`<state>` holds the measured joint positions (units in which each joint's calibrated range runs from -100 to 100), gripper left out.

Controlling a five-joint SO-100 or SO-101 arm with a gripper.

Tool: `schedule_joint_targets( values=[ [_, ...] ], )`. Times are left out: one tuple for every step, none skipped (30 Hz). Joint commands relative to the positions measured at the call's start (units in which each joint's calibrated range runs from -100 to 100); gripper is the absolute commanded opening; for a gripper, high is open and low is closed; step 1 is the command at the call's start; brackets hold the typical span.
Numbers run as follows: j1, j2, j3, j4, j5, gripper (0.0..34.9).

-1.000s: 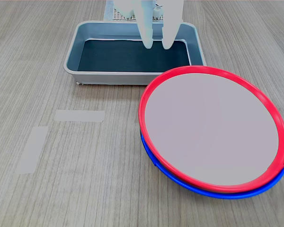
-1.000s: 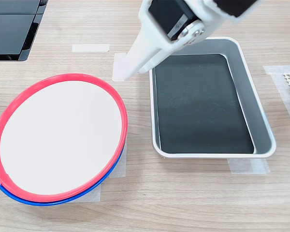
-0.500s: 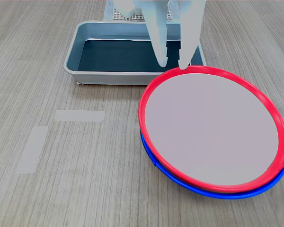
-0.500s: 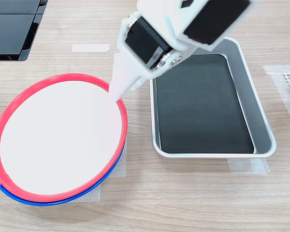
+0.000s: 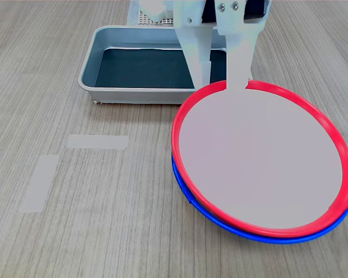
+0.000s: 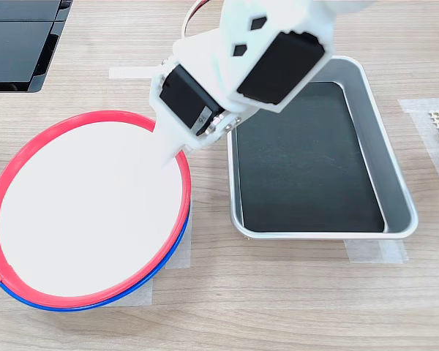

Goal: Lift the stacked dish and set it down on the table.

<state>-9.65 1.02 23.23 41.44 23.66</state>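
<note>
- My gripper (image 5: 220,87) is open, one finger over the red plate (image 5: 261,159), the other outside the rim, gripping nothing.
- Red plate lies lower right, stacked on the blue plate (image 5: 243,231).
- I judge closing here pinches the rim's far edge.

White plastic arm (image 6: 227,58) — black servo blocks, small screws — tapering white hand (image 5: 220,72).

Both exterior views are bright, evenly lit and sharp; my white fingers (image 6: 164,142) wash out against the plate's pale centre.
</note>
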Motion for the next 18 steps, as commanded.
schedule_joint_targets(
  values=[
    [-0.57,0.47,-2.52,-2.02,0.15,10.2],
    [-0.57,0.90,-2.52,-2.43,0.15,10.2],
    [-0.57,1.32,-2.52,-2.85,0.15,10.2],
    [-0.66,1.75,-2.52,-3.34,0.15,10.3],
    [-0.66,2.26,-2.61,-3.76,0.20,10.5],
    [-0.66,2.77,-2.61,-4.25,0.20,10.6],
    [-0.66,3.20,-2.70,-4.50,0.24,10.8],
    [-0.66,3.71,-2.88,-4.83,0.24,11.0],
    [-0.66,4.14,-3.07,-5.08,0.24,11.2],
    [-0.66,4.56,-3.25,-5.32,0.24,11.3],
    [-0.66,5.08,-3.52,-5.57,0.24,11.2],
    [-0.66,5.50,-3.89,-5.57,0.49,8.4],
    [-0.66,5.76,-4.16,-5.65,0.54,6.4],
    [-0.57,5.93,-4.25,-5.74,0.59,5.0],
    [-0.57,5.93,-4.34,-5.90,0.63,1.8],
    [-0.47,5.84,-4.34,-5.98,0.63,0.4],
    [-0.47,5.50,-4.16,-5.98,0.63,0.3],
    [-0.38,5.08,-3.89,-5.98,0.63,0.3]
  ],
)
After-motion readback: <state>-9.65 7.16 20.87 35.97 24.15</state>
